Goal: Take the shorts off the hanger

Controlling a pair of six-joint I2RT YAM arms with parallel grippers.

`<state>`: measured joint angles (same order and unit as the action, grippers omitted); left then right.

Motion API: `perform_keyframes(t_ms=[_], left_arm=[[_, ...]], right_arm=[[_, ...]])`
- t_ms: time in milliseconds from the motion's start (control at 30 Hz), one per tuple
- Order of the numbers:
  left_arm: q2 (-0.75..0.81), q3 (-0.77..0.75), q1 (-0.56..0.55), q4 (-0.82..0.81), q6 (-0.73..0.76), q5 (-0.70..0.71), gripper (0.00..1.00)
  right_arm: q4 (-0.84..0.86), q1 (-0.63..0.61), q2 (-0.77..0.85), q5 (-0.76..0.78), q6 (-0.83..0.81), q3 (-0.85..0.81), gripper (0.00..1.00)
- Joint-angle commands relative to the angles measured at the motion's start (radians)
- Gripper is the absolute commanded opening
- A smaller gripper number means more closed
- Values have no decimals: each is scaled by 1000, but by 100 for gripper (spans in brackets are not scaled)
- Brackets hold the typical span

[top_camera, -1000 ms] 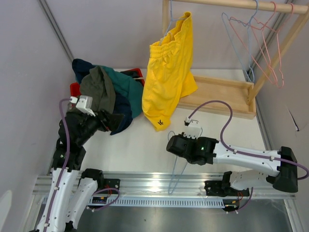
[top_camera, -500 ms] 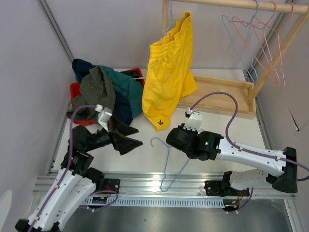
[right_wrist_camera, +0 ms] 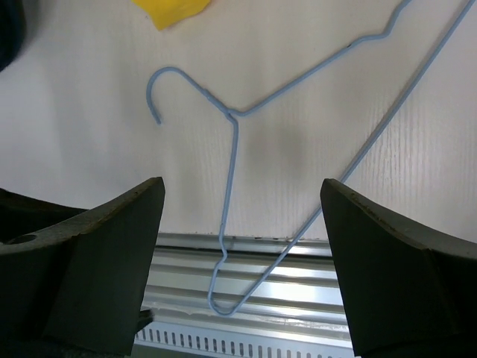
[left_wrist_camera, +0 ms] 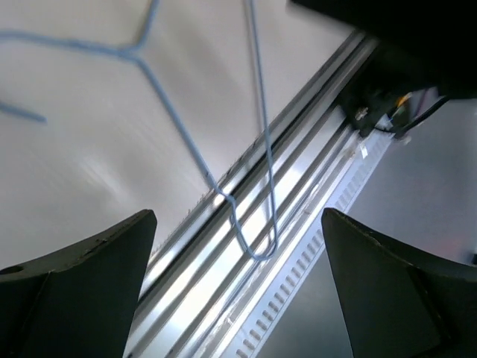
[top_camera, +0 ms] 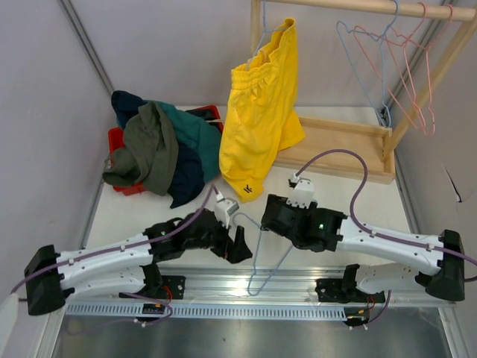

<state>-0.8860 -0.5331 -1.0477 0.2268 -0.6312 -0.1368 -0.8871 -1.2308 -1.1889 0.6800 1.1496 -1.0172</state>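
Bright yellow shorts [top_camera: 261, 112] hang from the wooden rack's bar, and their hanger is mostly hidden in the waistband. Olive-grey, teal and navy shorts [top_camera: 160, 145] lie heaped at the back left. A bare blue wire hanger [top_camera: 257, 246] lies flat on the table, its lower corner over the front rail. My right gripper [top_camera: 272, 216] hovers open above this blue hanger [right_wrist_camera: 232, 164], nothing between its fingers. My left gripper [top_camera: 240, 246], also open and empty, reaches in low just left of that hanger [left_wrist_camera: 257, 149]. A yellow hem [right_wrist_camera: 171, 11] shows in the right wrist view.
A red tray [top_camera: 117, 138] sits under the heap of shorts. Empty blue and pink hangers [top_camera: 402, 60] hang on the rack at the right, above its wooden base [top_camera: 335, 138]. An aluminium rail [top_camera: 223, 282] runs along the table's front edge.
My right gripper has opened and the blue hanger has dropped flat onto the table. My left arm has swung from the heap of shorts down to the front middle, beside the hanger.
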Motion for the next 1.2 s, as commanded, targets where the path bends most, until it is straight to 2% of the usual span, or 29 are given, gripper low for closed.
perform_keyframes(t_ms=[0, 100, 200, 233, 500, 700, 767, 900, 967, 1000, 1067, 1100, 1167], left_arm=[[-48, 2, -133, 72, -115, 247, 99], [-85, 42, -262, 42, -211, 281, 99], [-151, 59, -317, 10, -284, 328, 99], [-180, 67, -337, -54, -292, 322, 99], [-554, -65, -376, -214, -309, 358, 99], [-672, -131, -379, -244, -332, 413, 99], [-703, -162, -379, -234, -334, 417, 93], [-737, -174, -382, -175, -364, 434, 72], [-745, -165, -383, -158, -389, 448, 64], [-745, -145, -383, -156, -397, 451, 54], [-751, -137, -383, -155, -407, 457, 44], [-755, -133, -383, -155, -409, 459, 30], [-769, -130, -383, -153, -413, 460, 20]], right_arm=[[-39, -13, 86, 53, 55, 14, 91], [-73, -25, 146, 72, 85, 45, 91], [-84, -32, 204, 76, 105, 78, 91], [-85, -39, 216, 79, 108, 84, 91], [-130, -68, 281, 98, 145, 111, 90], [-182, -73, 356, 107, 157, 129, 90], [-200, -73, 371, 112, 173, 137, 90], [-214, -73, 411, 125, 179, 158, 90], [-216, -73, 429, 128, 179, 163, 90], [-217, -73, 431, 130, 179, 166, 90], [-222, -73, 433, 131, 177, 166, 89], [-222, -73, 433, 131, 176, 167, 89], [-223, -73, 433, 131, 176, 166, 89]])
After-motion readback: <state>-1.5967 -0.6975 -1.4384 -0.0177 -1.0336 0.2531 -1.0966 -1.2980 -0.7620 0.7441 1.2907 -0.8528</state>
